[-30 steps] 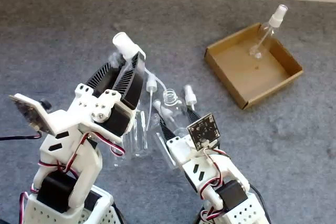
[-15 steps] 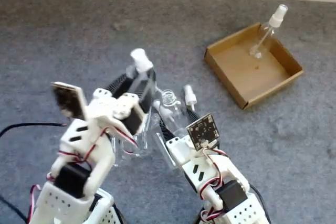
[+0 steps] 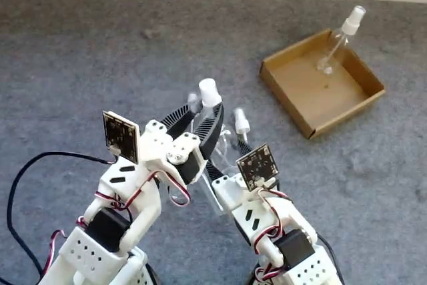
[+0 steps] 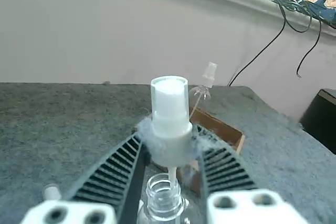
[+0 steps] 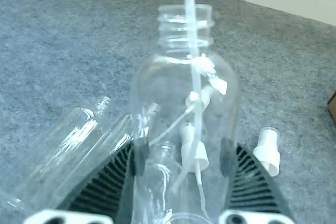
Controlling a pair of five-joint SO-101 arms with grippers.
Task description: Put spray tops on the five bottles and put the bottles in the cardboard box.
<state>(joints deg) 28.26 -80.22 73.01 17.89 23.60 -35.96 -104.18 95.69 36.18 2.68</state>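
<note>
Left gripper [image 4: 170, 141] clamps the spray top [image 4: 169, 103], its tube [image 4: 171, 174] apparently dipping into the open neck of the bottle [image 5: 181, 72] that the right gripper [image 5: 181, 157] squeezes upright, well short of the cardboard box [image 3: 283, 98], so lower straight, keep the tube centred, then seat and twist it home gently.

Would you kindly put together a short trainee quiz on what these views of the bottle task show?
1. True or false: the cardboard box holds two capped bottles.
2. What does the left gripper hold? A) a spray top B) a bottle C) nothing
3. Fill in: the right gripper is shut on an uncapped ____.
Key: 1 false, it holds one capped bottle. 2 A. 3 bottle.
</note>
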